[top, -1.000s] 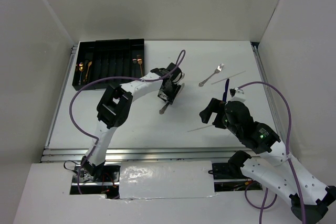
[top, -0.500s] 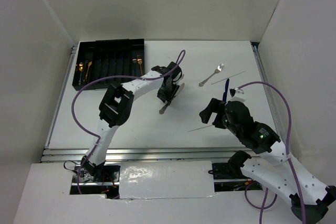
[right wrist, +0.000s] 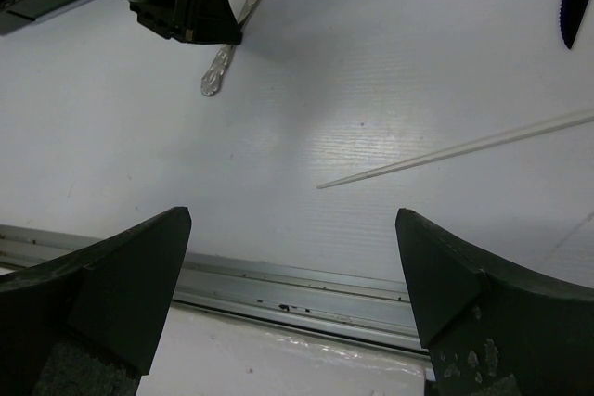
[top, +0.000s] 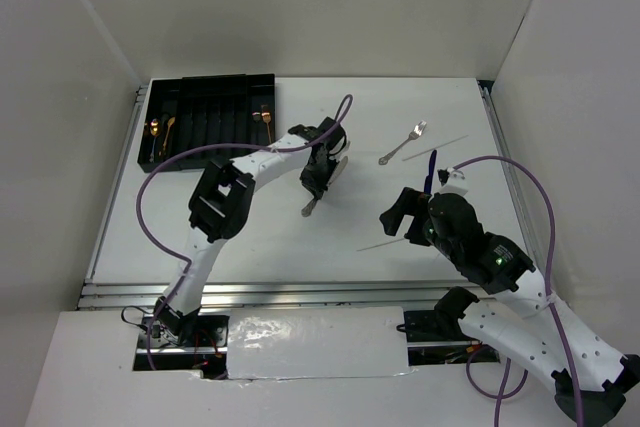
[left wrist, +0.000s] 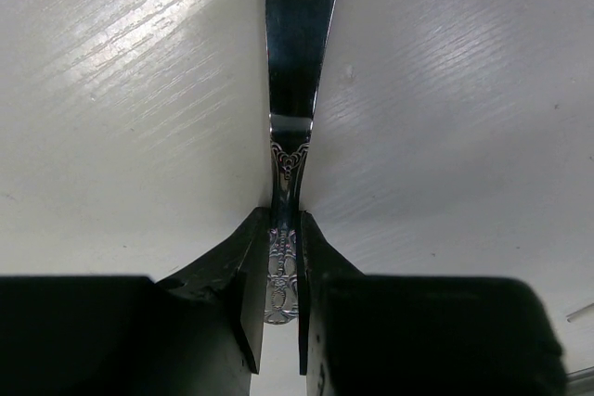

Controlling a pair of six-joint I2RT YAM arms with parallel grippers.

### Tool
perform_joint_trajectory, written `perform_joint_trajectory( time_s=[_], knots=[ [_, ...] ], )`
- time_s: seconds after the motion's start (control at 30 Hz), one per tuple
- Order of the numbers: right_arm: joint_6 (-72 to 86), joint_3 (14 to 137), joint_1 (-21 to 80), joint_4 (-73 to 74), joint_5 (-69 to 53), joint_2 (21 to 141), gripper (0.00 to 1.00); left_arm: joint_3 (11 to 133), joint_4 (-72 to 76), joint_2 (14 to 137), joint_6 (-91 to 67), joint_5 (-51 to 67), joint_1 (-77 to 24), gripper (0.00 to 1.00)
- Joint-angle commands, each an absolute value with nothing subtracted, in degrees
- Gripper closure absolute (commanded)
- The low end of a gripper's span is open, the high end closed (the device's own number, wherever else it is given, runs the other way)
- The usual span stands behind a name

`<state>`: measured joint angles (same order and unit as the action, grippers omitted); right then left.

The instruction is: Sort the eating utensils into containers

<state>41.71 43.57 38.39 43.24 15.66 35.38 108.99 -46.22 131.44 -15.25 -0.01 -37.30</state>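
Observation:
My left gripper [top: 317, 187] is shut on a silver utensil [top: 310, 208] with an ornate handle, at the table's middle. In the left wrist view the jaws [left wrist: 282, 222] pinch the patterned handle [left wrist: 283, 271] while the flat end [left wrist: 297, 44] runs away over the table. My right gripper [top: 400, 215] is open and empty, right of it; in the right wrist view [right wrist: 292, 271] it looks at that handle tip [right wrist: 215, 76]. The black cutlery tray [top: 210, 82] lies far left and holds copper-gold utensils [top: 156, 133]. A silver fork [top: 403, 143] and a dark serrated knife [top: 431, 169] lie on the table.
One thin pale stick [top: 435, 147] lies beside the fork; another [top: 385, 244] lies by my right gripper and shows in the right wrist view [right wrist: 464, 147]. A metal rail [right wrist: 306, 289] runs along the near table edge. White walls enclose the table.
My left gripper, with the silver utensil in it, has shifted very slightly. The right arm has not moved.

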Motion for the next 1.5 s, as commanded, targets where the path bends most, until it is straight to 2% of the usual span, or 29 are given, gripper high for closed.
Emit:
perform_joint_trajectory(
  time_s=[0.0,0.57,1.03,1.23,1.47],
  knots=[
    [41.84,43.42,38.85,40.60,16.44,35.16,0.00,107.84,-45.79,128.68,-16.43,0.35,-37.97,1.00],
    [41.66,43.95,38.94,40.69,16.52,35.42,0.00,106.00,-45.27,120.86,-18.72,-2.27,-37.88,1.00],
    [40.25,43.77,39.02,39.03,16.17,36.21,0.00,93.79,-41.93,109.96,-21.62,-5.89,-36.13,1.00],
    [39.82,43.15,39.02,37.79,14.85,36.47,0.00,81.32,-34.72,103.89,-24.26,-7.30,-35.25,1.00],
    [39.29,43.16,39.02,37.35,15.29,36.83,0.00,79.10,-35.86,101.43,-24.43,-8.43,-34.89,1.00]
  ],
)
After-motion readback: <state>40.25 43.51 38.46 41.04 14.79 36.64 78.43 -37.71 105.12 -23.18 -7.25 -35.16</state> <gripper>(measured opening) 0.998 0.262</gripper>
